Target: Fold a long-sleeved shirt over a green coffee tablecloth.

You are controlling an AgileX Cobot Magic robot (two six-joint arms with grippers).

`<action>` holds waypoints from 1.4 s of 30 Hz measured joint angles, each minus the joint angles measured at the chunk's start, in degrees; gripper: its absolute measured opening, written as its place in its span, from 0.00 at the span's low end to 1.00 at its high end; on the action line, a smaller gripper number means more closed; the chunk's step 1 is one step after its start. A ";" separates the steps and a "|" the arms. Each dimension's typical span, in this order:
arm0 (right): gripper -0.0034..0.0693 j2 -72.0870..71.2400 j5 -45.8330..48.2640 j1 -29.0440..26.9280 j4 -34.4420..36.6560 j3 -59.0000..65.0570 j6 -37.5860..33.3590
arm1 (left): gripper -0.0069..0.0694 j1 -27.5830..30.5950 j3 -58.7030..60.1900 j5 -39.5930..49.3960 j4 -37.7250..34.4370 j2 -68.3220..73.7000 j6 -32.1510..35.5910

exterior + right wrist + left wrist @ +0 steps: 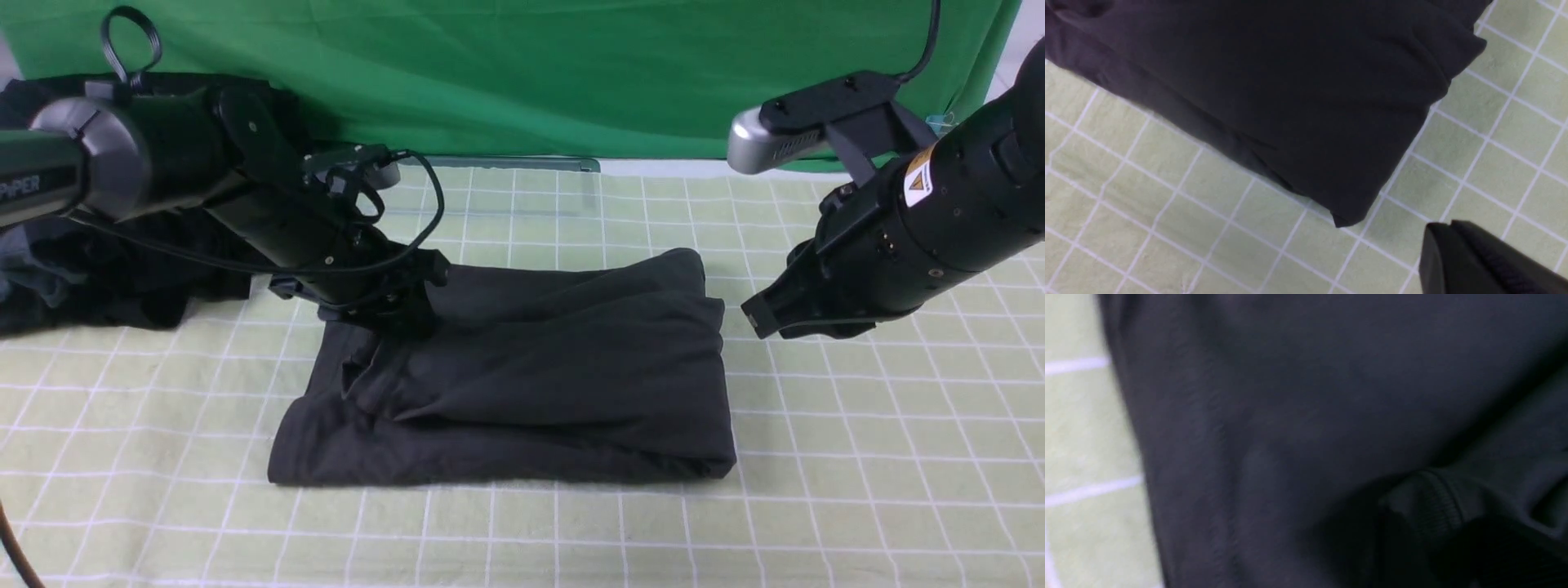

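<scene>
Pale yellow-green, white-gridded, the green coffee tablecloth [522, 531] covers the whole work surface, and a wide strip of it lies bare along its near edge. Beyond that strip, about midway between the left and right edges, sits the long-sleeved shirt [531, 376], folded into a thick charcoal-black bundle. Its long axis runs left to right, parallel to the near edge. The near side and the right end are rounded, layered folds, while the near left corner spreads flatter and reaches furthest left. Which end holds the neck cannot be told.

At the bundle's far left corner the left gripper [392, 314] is down on the fabric, its arm slanting in from the left edge with the wrist pitched steeply down. Its jaws are buried against the black cloth, so whether they are apart or clamped cannot be told. The left wrist view shows only dark cloth and a ribbed edge [1437, 502], with a sliver of tablecloth beside it.

Just off the shirt's far right corner, the right gripper [763, 320] hovers above bare tablecloth, clear of the garment. Its arm comes in from the right, angled down and to the left. Its jaws are together and hold nothing.

Toward the far left corner lies a heap of other dark garments [98, 269]. Behind the far edge hangs a plain bright green cloth [531, 73].
</scene>
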 joint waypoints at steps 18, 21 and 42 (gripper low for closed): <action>0.04 0.00 -0.10 0.00 0.00 0.00 0.00 | 0.11 1.92 -1.08 7.01 10.48 -6.87 -6.36; 0.04 0.00 -0.10 0.00 0.00 0.00 0.00 | 0.11 3.70 0.88 8.03 11.12 -9.50 -7.54; 0.06 3.28 -1.78 -1.02 -0.09 -1.09 -3.33 | 0.67 3.88 -2.37 7.04 16.37 -10.93 -8.17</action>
